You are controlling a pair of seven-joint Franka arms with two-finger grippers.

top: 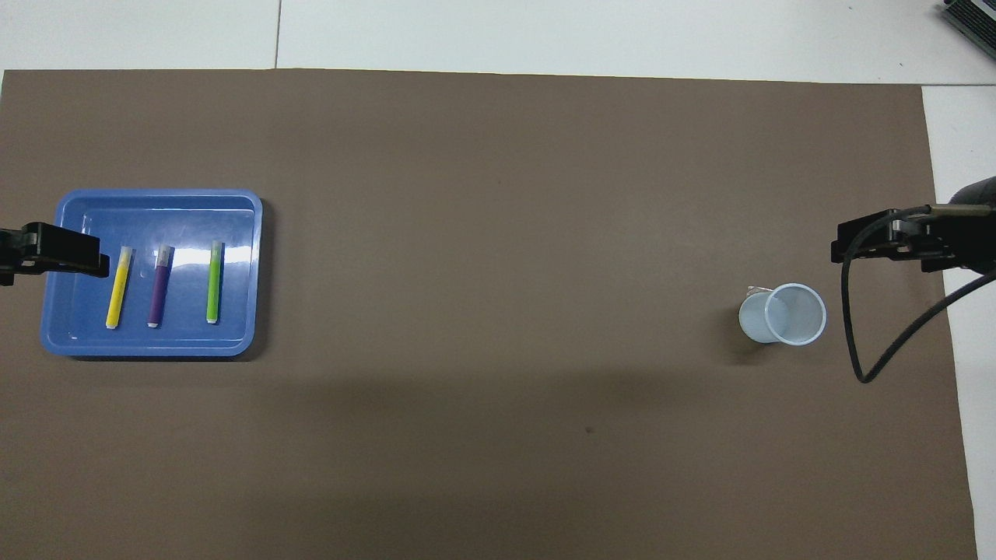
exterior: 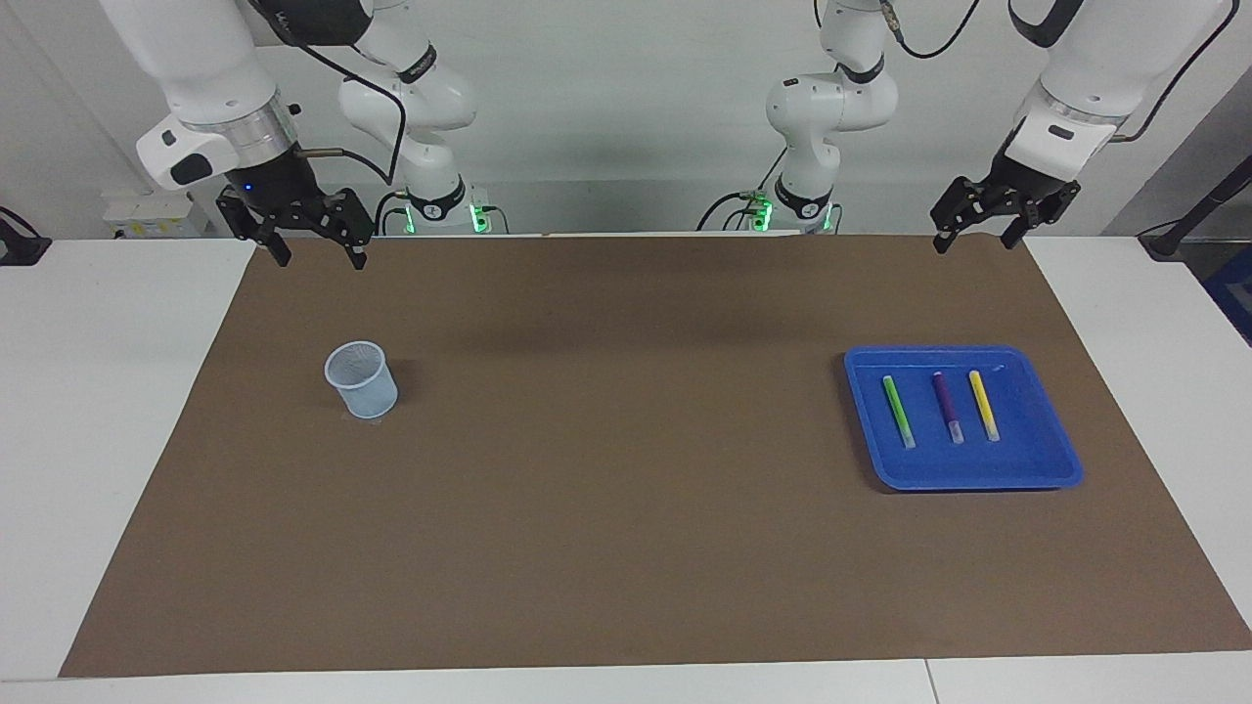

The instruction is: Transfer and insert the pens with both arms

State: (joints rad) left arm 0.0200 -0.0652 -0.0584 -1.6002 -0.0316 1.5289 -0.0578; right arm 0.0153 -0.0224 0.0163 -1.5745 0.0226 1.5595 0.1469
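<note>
The green pen (exterior: 898, 411), purple pen (exterior: 946, 406) and yellow pen (exterior: 983, 404) lie side by side in the blue tray (exterior: 1037, 467), at the left arm's end of the tabletop (exterior: 606, 469). The cup (exterior: 361, 379) stands well apart from the tray, toward the right arm's end. The left gripper (exterior: 974, 239) hangs released over the mat's edge, nearer the robots than the tray. The right gripper (exterior: 315, 256) hangs released too, holding nothing.

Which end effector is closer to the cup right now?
Right. The right end effector hangs open above the mat's edge at the cup's end of the table. The left end effector hangs open at the tray's end, the pens' end.
</note>
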